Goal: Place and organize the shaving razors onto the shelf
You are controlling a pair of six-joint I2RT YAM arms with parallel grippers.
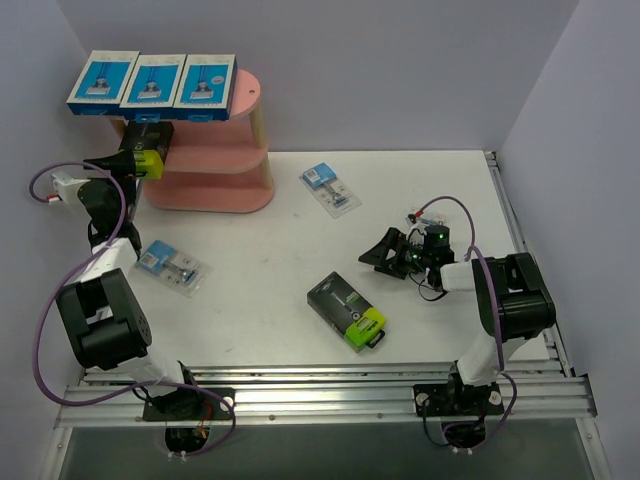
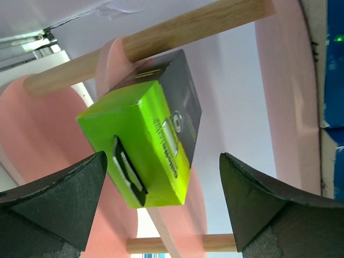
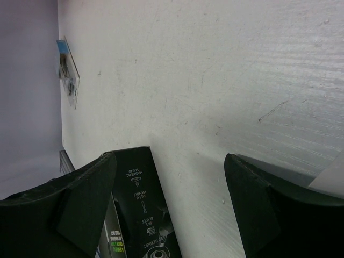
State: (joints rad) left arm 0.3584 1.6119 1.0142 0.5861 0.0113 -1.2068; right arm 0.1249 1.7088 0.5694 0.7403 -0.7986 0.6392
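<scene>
The pink shelf stands at the back left, with three blue-and-white razor boxes side by side on its top board. A black razor box with a lime-green end lies on the middle tier. My left gripper is just in front of it, open. In the left wrist view that box sits ahead of my left gripper, untouched by the right finger. A second black and lime box lies on the table. My right gripper hovers open just behind it; its wrist view shows my right gripper with that box beside the left finger.
Two clear blister packs with blue cards lie on the table, one to the right of the shelf and another near the left arm. White walls close in the sides. A purple cable loops off the left arm.
</scene>
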